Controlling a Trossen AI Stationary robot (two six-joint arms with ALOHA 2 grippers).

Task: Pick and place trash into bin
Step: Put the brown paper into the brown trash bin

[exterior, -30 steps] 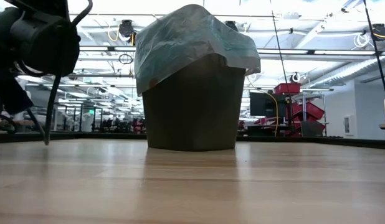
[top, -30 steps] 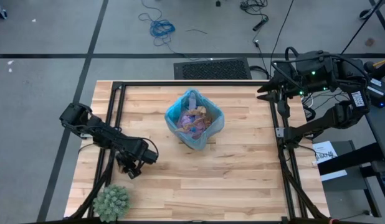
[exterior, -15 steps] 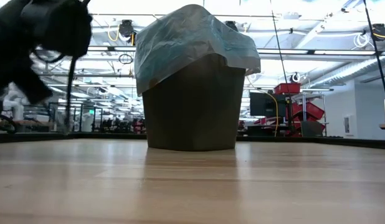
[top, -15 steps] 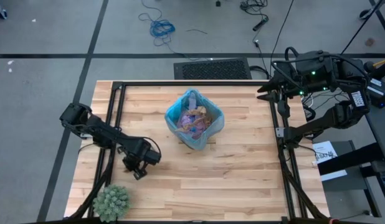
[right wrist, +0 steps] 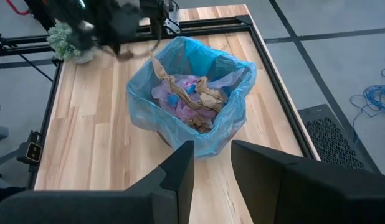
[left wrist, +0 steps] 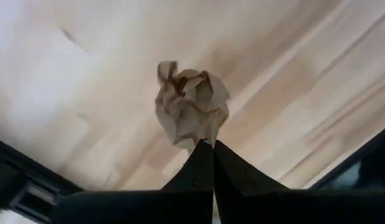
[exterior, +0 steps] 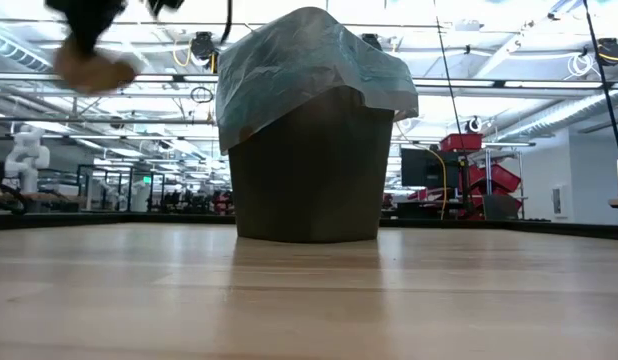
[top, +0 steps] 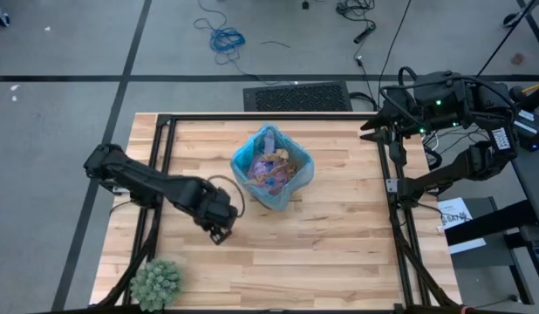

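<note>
Brown crumpled paper wad is clamped between the closed jaws of the left gripper, held above the pale wooden bench, just beside the small dark bin lined with light-blue plastic on its left-front side. The bin stands near the bench's middle, already holding brown paper and pink scraps. The right gripper is parked off the right far corner, jaws apart, holding nothing. Carrying seems under way; next, the wad would need lifting over the rim before release.

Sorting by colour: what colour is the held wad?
Brown paper wad, clearest in the left wrist view.
</note>
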